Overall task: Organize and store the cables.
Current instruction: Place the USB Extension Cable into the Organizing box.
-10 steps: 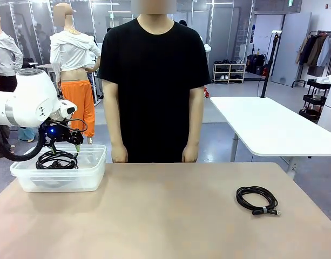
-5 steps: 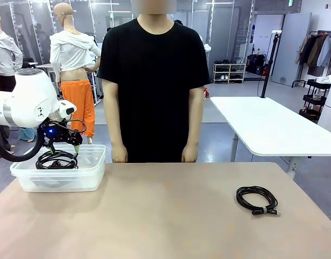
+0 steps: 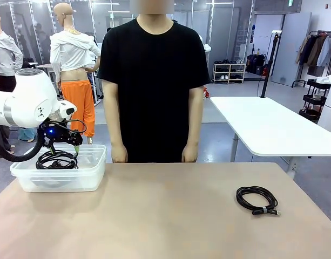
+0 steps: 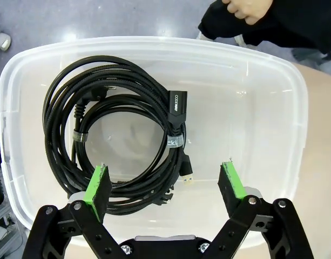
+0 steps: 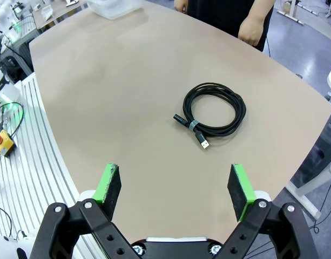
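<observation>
Where translucent bin [image 4: 295,108] curves, coiled black cables [image 4: 100,135]

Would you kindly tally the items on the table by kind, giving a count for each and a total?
Coiled black cables: at least 2, one or more inside the bin, one loose on the table
Clear plastic bins: 1
Total: at least 3

Cables [image 4: 116,135] in bin [image 3: 92,178] — table's left, one cable [image 3: 256,199] right

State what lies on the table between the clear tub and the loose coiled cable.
Nothing: bare tabletop separates the tub from the cable, seen in the front view.
</observation>
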